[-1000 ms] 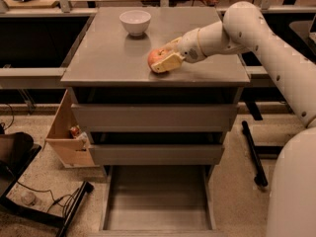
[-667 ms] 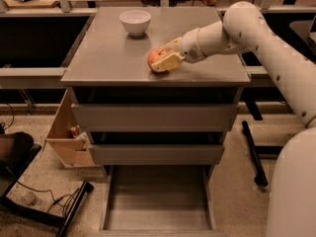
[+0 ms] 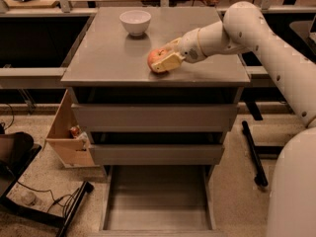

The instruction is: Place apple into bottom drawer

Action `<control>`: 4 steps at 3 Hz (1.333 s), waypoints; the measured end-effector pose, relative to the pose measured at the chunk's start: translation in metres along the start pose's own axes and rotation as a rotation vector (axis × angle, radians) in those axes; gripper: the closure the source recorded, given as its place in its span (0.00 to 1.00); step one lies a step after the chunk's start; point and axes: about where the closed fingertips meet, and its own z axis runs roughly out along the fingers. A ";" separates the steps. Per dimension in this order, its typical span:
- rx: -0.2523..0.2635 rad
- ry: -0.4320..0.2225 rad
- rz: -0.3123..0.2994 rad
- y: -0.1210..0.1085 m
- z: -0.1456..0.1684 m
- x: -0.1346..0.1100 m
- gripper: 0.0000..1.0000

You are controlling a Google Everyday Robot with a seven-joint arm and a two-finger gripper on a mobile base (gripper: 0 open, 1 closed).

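On worktop (image 3: 98, 58), front-centre: apple (image 3: 156, 57) rests on the surface w/ pincer (image 3: 163, 58) clamped on it (one yellowish finger (image 3: 169, 63) in front, other behind). Arm (image 3: 256, 38) reaches in from right. White bowl (image 3: 135, 21) well apart, toward rear. Below, bottom drawer (image 3: 158, 196) stands pulled out.

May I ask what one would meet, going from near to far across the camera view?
The bottom drawer, open → apple on the cabinet top, with the gripper at it → white bowl.
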 end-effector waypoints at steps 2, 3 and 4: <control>0.109 0.084 -0.062 0.040 -0.076 -0.034 1.00; 0.180 0.131 -0.047 0.083 -0.119 -0.027 1.00; 0.191 0.195 -0.011 0.123 -0.125 0.025 1.00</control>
